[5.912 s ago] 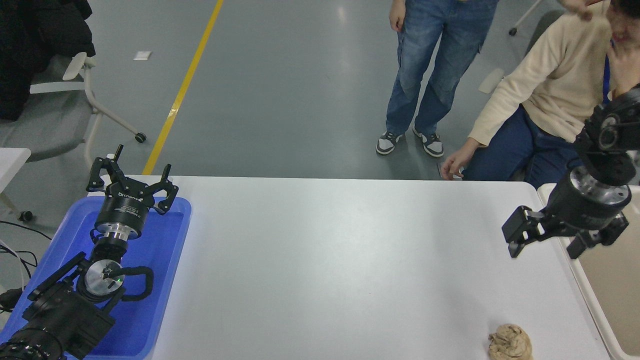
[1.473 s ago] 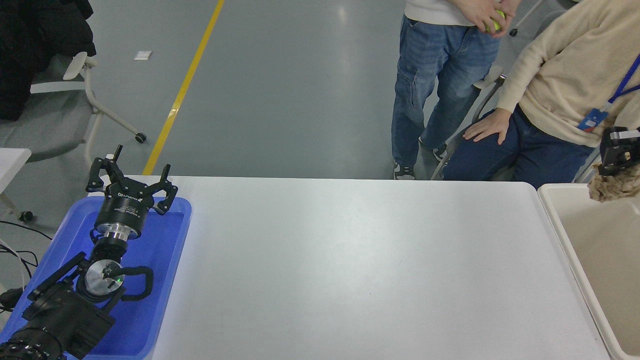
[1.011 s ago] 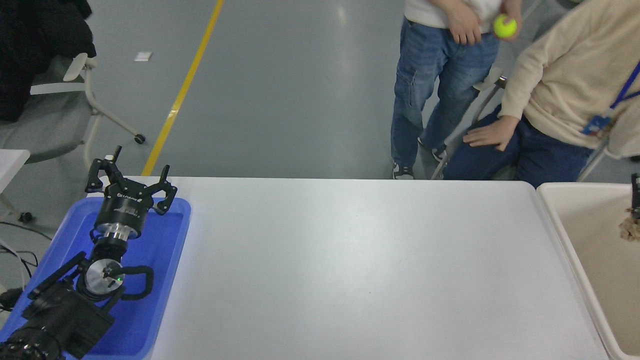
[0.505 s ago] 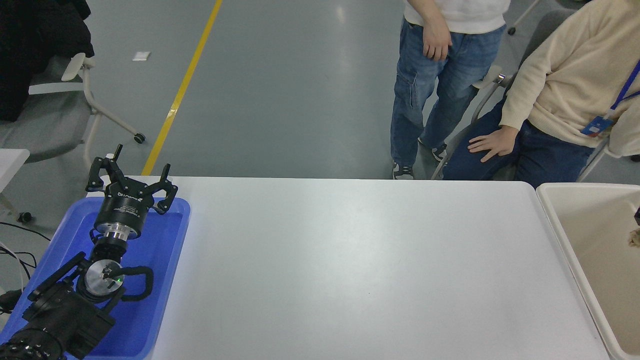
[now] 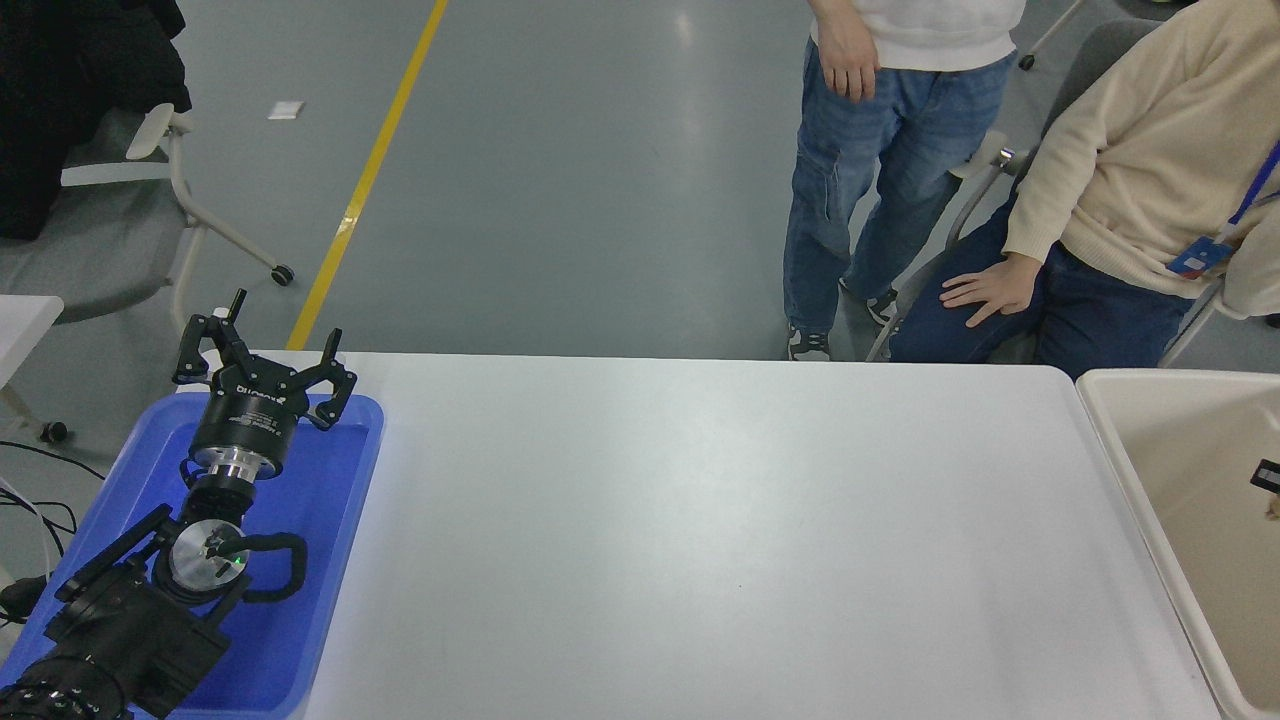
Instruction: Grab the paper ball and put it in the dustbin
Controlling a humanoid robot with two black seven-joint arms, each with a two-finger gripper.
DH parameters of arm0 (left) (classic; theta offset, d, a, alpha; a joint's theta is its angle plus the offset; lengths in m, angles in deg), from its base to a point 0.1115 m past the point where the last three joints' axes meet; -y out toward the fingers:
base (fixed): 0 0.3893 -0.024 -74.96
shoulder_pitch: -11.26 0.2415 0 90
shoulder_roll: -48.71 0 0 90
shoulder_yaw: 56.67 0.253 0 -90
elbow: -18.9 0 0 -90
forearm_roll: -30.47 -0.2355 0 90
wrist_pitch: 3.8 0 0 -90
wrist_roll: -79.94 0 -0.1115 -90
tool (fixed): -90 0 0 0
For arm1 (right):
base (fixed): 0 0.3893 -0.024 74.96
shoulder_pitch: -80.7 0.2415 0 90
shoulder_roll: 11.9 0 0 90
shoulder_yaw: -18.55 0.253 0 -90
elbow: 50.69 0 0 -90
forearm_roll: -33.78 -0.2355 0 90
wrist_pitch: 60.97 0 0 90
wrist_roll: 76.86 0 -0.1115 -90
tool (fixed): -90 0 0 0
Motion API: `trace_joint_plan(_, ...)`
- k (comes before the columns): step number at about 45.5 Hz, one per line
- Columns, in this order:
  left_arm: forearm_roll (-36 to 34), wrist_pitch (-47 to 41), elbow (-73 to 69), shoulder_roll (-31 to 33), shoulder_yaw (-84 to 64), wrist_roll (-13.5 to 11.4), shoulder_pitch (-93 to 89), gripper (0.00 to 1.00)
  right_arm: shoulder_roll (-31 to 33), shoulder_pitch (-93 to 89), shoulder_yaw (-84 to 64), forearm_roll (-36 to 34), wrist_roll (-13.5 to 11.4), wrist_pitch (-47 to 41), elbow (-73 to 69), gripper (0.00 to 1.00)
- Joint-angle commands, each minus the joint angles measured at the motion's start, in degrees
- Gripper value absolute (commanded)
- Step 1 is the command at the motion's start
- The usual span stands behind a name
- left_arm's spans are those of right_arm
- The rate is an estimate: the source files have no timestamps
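The left gripper (image 5: pixel 262 365), black and mounted on a black arm, is parked above the far end of a shallow bright blue plastic tray (image 5: pixel 318 570) at the lower left; its fingers (image 5: pixel 196 350) stand spread apart with nothing between them. To the right of those fingers stretches the bare white tabletop (image 5: pixel 720 540). Far to their right, past the tabletop's right edge, stands the large rectangular beige plastic dustbin (image 5: pixel 1105 440) with its thick cream-white rounded rim. Over the bin's interior, at the picture's right edge, a small black part (image 5: pixel 1267 475) of the right arm shows; the right gripper's fingers are cut off by the edge, and I cannot tell whether they are apart or together. Just below that black part a tiny tan sliver (image 5: pixel 1276 512) touches the picture edge, too small to identify as the crumpled tan paper ball. Beyond the tabletop's far side, one person in blue jeans (image 5: pixel 870 180) stands, and another in a cream sweater (image 5: pixel 1140 170) sits with a hand (image 5: pixel 985 295) on the knee.
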Motion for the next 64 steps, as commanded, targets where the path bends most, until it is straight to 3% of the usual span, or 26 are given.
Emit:
trace_joint_plan(1,0.0,0.1,0.0,0.0,0.0,0.0,0.0,1.00,-1.2,-2.1,0.5,0.0,0.0,1.7,1.9,0.00)
trace_joint_plan(14,0.1,0.0,0.0,0.0,0.0,0.0,0.0,1.00,-1.2,-2.9,0.5,0.0,0.0,1.9,1.9,0.02)
trace_joint_plan(19,0.0,0.0,0.0,0.0,0.0,0.0,0.0,1.00,-1.1,-2.9,0.4,0.0,0.0,4.5,1.9,0.45)
trace_joint_plan(23,0.1,0.0,0.0,0.0,0.0,0.0,0.0,1.00,-1.1,-2.9,0.4,0.0,0.1,7.3,1.9,0.68)
trace_joint_plan(27,0.0,0.0,0.0,0.0,0.0,0.0,0.0,1.00,-1.2,-2.9,0.5,0.0,0.1,8.4,1.9,0.82)
trace_joint_plan(38,0.0,0.1,0.0,0.0,-0.1,0.0,0.0,1.00,-0.8,-1.9,3.1,0.0,0.1,8.4,1.0,0.89)
trace_joint_plan(45,0.0,0.1,0.0,0.0,0.0,0.0,0.0,1.00,0.3,-2.1,14.7,0.0,0.6,8.4,0.2,0.89)
trace_joint_plan(53,0.1,0.1,0.0,0.0,-0.1,0.0,0.0,1.00,2.2,-2.9,47.9,0.0,0.7,8.2,-3.6,1.00)
trace_joint_plan(58,0.1,0.1,0.0,0.0,0.0,0.0,0.0,1.00,4.8,-4.1,68.6,0.0,0.7,7.6,-10.1,1.00)
trace_joint_plan(64,0.1,0.0,0.0,0.0,0.0,0.0,0.0,1.00,7.6,-9.2,83.0,0.0,0.6,7.5,-23.5,1.00)
